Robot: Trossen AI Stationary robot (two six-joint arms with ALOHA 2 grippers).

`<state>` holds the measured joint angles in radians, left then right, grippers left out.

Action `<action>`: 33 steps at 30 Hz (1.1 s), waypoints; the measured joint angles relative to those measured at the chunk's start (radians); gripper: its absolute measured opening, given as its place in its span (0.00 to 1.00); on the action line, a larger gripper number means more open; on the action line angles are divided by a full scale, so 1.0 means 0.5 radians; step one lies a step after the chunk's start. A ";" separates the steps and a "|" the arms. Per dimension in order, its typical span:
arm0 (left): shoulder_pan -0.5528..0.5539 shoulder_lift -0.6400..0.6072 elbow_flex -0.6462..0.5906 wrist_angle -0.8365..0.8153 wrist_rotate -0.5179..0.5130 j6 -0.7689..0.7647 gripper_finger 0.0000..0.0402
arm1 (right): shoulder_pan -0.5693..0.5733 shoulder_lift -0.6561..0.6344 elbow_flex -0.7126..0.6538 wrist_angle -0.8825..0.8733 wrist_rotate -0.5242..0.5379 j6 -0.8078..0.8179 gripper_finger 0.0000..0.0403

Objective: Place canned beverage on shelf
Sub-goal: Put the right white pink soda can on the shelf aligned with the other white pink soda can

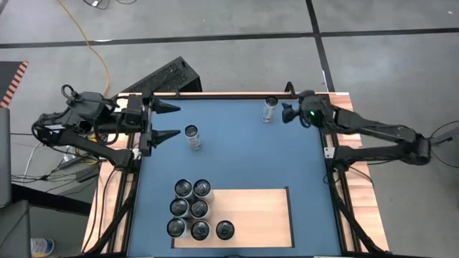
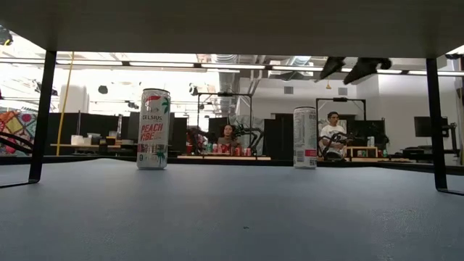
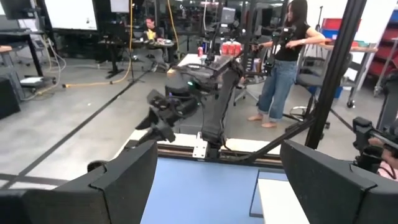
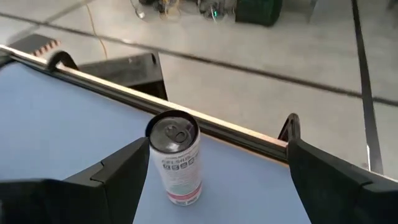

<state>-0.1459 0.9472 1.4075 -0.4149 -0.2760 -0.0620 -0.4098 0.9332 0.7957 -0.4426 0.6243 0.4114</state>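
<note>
Two cans stand upright on the blue surface (image 1: 237, 154), well apart from each other. One can (image 1: 192, 137) stands just in front of the left claw (image 1: 169, 120), whose fingers are spread apart and hold nothing. The other can (image 1: 270, 109) stands near the far edge, just beside the right claw (image 1: 287, 112), whose fingers are wide apart and above the can, not yet around it. The wooden shelf (image 1: 254, 215) lies flat at the near side of the surface, and a cluster of seven cans (image 1: 193, 209) stands at its left end.
</note>
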 joint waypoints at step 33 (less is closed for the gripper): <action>0.000 0.013 0.000 -0.237 -0.002 -0.027 0.81 | -0.211 1.312 0.864 -0.540 -0.448 0.066 0.87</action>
<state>-0.1459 0.9539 1.4075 -0.5333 -0.2768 -0.0757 -0.5154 1.5891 1.2278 -0.7124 0.4003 0.4446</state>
